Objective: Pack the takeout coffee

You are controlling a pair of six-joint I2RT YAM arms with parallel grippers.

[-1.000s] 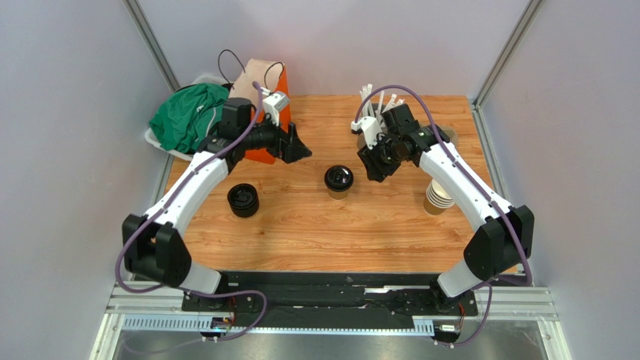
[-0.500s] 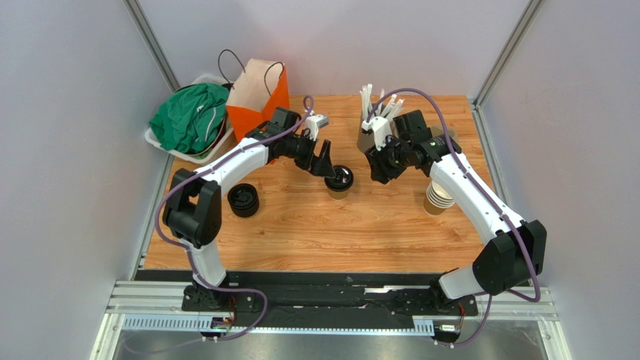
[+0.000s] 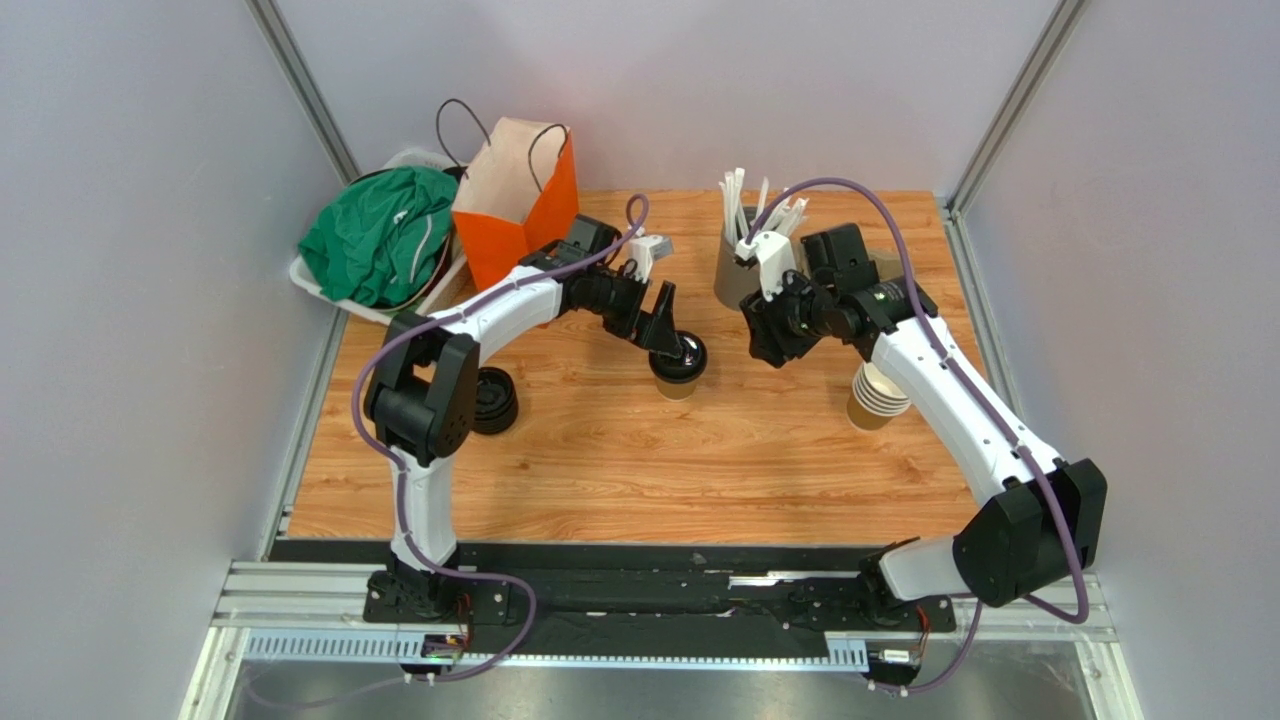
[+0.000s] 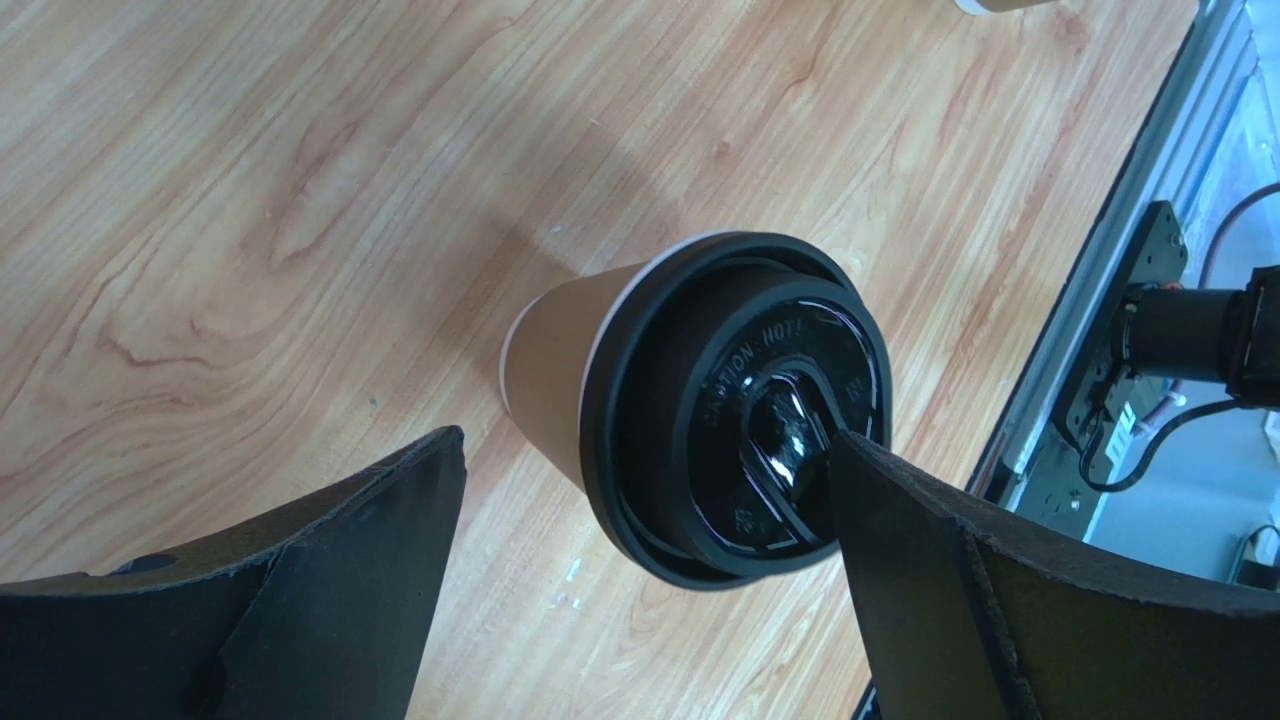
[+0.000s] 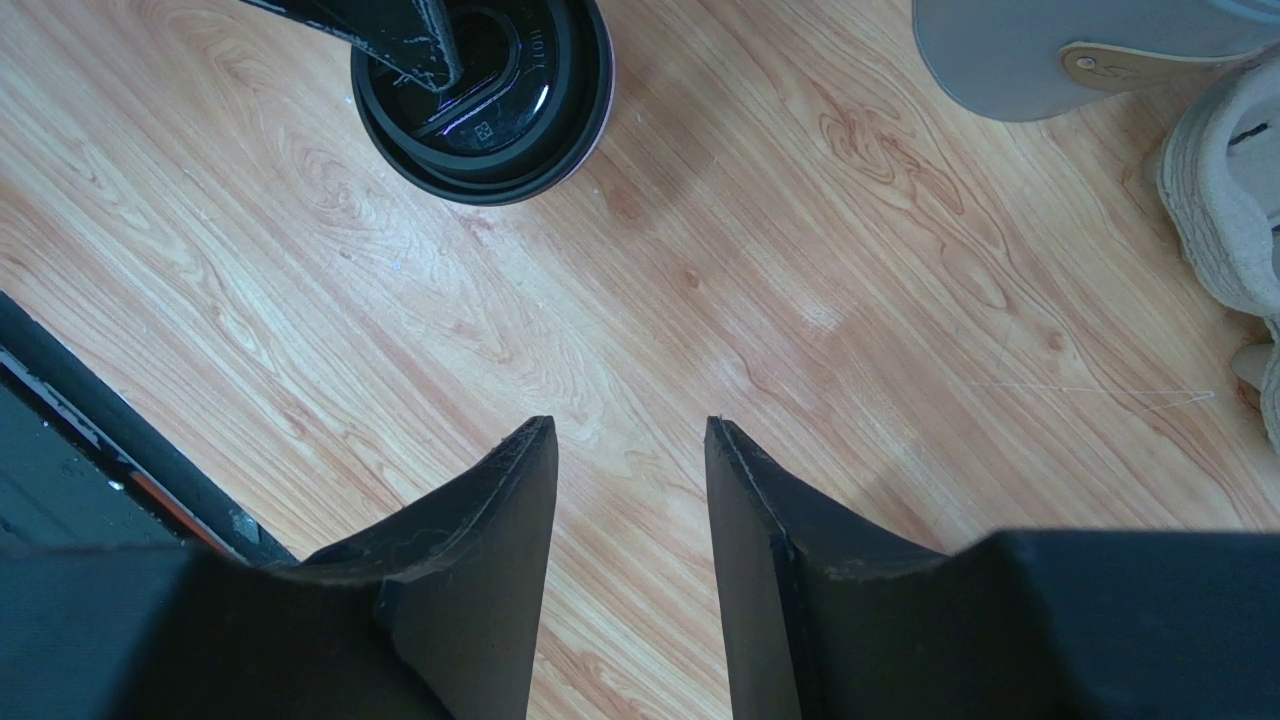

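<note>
Roughly at the middle of the wooden surface (image 3: 601,450) stands the takeout coffee: one tan paper cup (image 4: 549,368), upright, with one round black lid (image 4: 706,450) seated on its rim. The lid carries raised lettering and a glossy sip flap.

The left end effector (image 3: 669,336) hangs over this cup with its two fingers (image 4: 346,585) spread wide, one on each side, and the cup between them. In the left wrist view, one finger stands apart from the tan wall. The tip of the other overlaps the lid's far edge, and whether it touches cannot be told. Nothing is clamped.

The right end effector (image 3: 760,333) is just to the right of the cup and apart from it, pointing down at bare wood. Its two fingers (image 5: 481,555) are parted by a narrow gap and hold nothing. The right wrist view shows the lidded cup at its upper left, with the left arm's finger tip over the lid.

One grey cup (image 3: 733,270) holding several white straws (image 3: 736,195) stands behind the right end effector. One stack of lidless tan cups (image 3: 875,398) sits near the right edge, partly behind the right arm. One stack of black lids (image 3: 496,402) lies to the left, half hidden by the left arm's elbow, so its number cannot be counted. At the back left are one orange and tan paper bag (image 3: 519,203) and one white tub (image 3: 323,285) filled with green cloth (image 3: 376,233).
</note>
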